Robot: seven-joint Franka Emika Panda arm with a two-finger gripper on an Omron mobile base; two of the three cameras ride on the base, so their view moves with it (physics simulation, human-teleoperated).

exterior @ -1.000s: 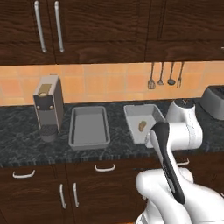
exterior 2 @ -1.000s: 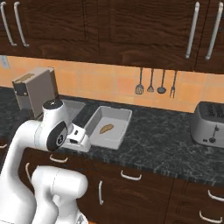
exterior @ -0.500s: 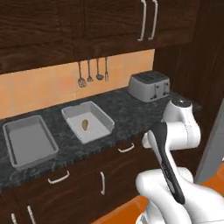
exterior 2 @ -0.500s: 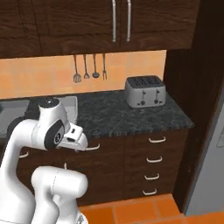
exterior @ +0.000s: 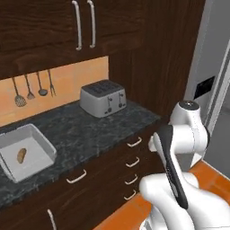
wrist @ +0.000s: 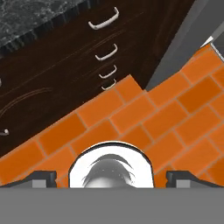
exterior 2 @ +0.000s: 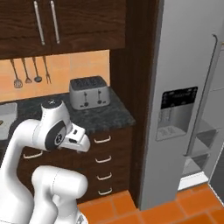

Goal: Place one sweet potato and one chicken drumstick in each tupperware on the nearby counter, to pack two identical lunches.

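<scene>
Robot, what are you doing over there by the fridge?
Nothing is being handled right now. The robot's gripper is open and empty, pointing down at the orange floor tiles. On the counter, one tupperware has a sweet potato in it. A toaster stands nearby, and the grey fridge is just to the right of the cabinets.

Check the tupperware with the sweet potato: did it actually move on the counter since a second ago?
No. The tupperware sits the same way below the hanging utensils on the counter; the base turned, so the whole view shifted left.
</scene>
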